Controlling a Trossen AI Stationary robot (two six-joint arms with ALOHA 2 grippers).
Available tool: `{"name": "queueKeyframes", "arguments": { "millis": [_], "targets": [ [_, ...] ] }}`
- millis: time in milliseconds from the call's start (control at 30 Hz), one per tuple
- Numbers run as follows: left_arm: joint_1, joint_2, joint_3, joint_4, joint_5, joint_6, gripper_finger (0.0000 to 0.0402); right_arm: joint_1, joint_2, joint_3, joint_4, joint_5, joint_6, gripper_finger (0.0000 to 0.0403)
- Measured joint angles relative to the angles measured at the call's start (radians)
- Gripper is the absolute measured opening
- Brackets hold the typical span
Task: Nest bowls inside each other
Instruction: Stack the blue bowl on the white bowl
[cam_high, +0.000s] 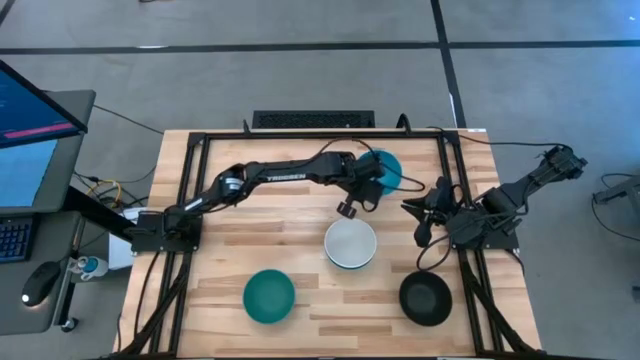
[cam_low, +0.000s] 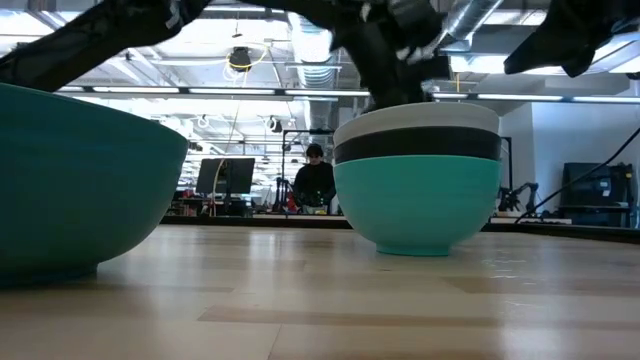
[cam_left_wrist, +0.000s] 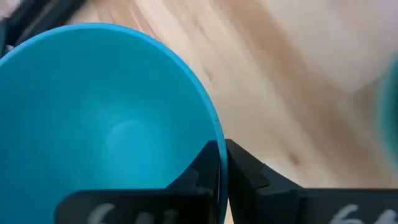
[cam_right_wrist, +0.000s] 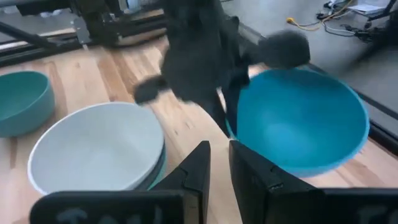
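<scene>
Left gripper (cam_high: 368, 180) clamps cyan bowl's (cam_high: 388, 168) rim; white-topped stack (cam_high: 350, 243) lies at 6 o'clock, near. Right gripper (cam_high: 420, 213) idle, nearly closed.

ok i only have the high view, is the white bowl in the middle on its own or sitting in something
observer: it tops a stack. the low view shows the white bowl nested in a black bowl, and that one nested in a cyan bowl
operator: and has the left gripper actually got the blue bowl
observer: yes, the left wrist view shows the left gripper shut on the rim of the blue bowl, one finger inside and one outside
operator: right gripper carrying anything
observer: no, the right wrist view shows the right gripper holding nothing, facing the blue bowl and the stack
</scene>
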Motion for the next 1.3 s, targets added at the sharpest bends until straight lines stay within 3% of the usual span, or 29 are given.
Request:
{"name": "queueKeyframes", "arguments": {
  "millis": [267, 467, 1000, 1300],
  "targets": [
    [-0.023, -0.143, 0.002, -0.072, 0.022, -0.096, 0.0001, 0.104, -0.088, 0.000, -0.065, 0.020, -0.002, 0.0082],
    [-0.060, -0.207, 0.001, -0.156, 0.126, -0.253, 0.0000, 0.173, -0.165, 0.000, -0.098, 0.047, -0.002, 0.0082],
    [-0.258, -0.223, -0.017, -0.298, 0.115, -0.551, 0.0000, 0.199, -0.196, 0.000, -0.183, 0.045, -0.002, 0.0082],
    [-0.364, -0.220, -0.055, -0.251, 0.034, -0.715, 0.0000, 0.199, -0.196, 0.000, -0.199, 0.044, -0.048, 0.0082]
  ]
}}
